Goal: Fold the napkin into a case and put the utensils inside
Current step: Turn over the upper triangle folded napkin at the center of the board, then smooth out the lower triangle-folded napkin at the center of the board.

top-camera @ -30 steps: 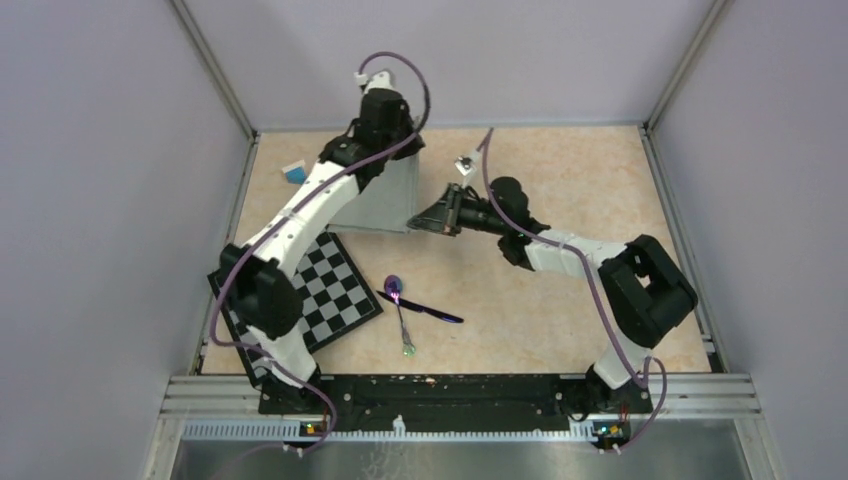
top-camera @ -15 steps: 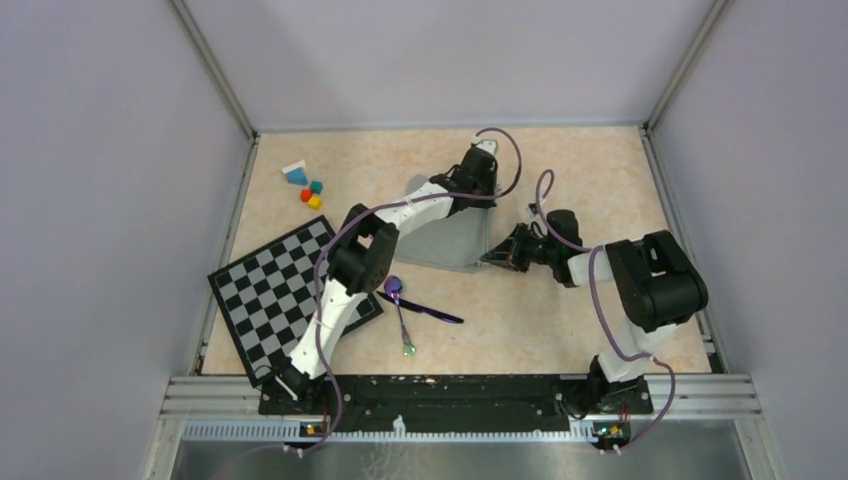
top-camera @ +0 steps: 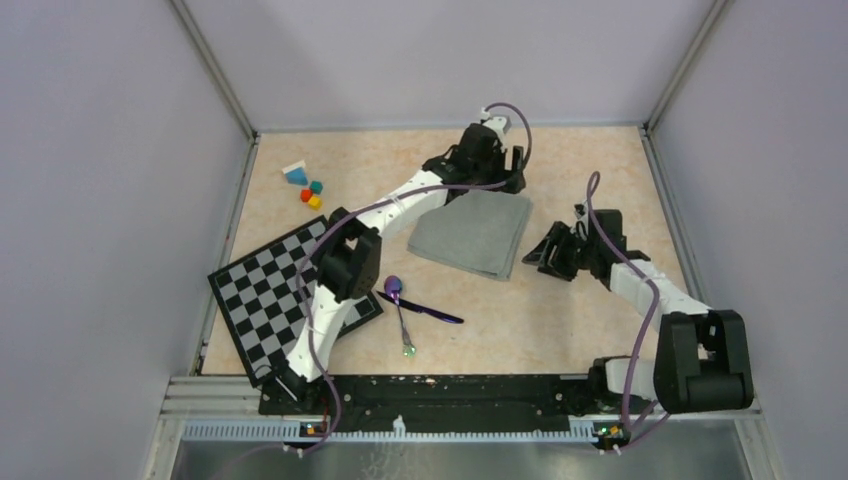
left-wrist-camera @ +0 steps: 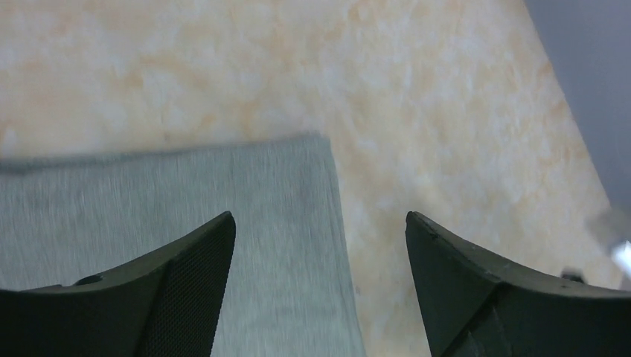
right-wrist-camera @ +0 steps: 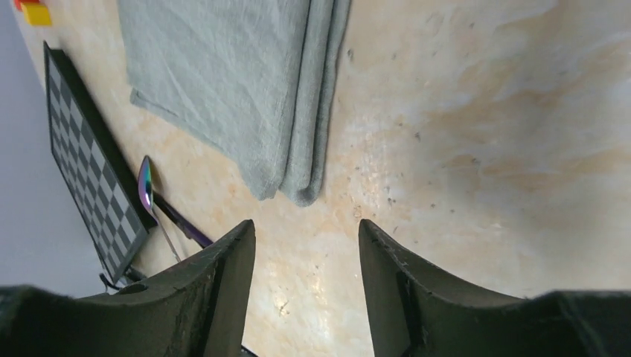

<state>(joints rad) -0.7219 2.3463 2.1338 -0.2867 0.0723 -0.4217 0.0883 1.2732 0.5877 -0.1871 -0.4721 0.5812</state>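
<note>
The napkin (top-camera: 470, 233) lies flat in folded layers, the left gripper (left-wrist-camera: 320, 223) gaping empty over its 1 o'clock corner and the right gripper (right-wrist-camera: 306, 227) half-spread, holding nothing, at 3 o'clock, probably clearing for the next fold, with the utensils (top-camera: 405, 305) at 7 o'clock.

The left fingers (left-wrist-camera: 182, 297) gape wide; right fingers (right-wrist-camera: 216, 297) parted.

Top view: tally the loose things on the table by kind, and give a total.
Napkin: 1
Utensils: 2
Checkered board: 1
Coloured blocks: 4
Total: 8
</note>
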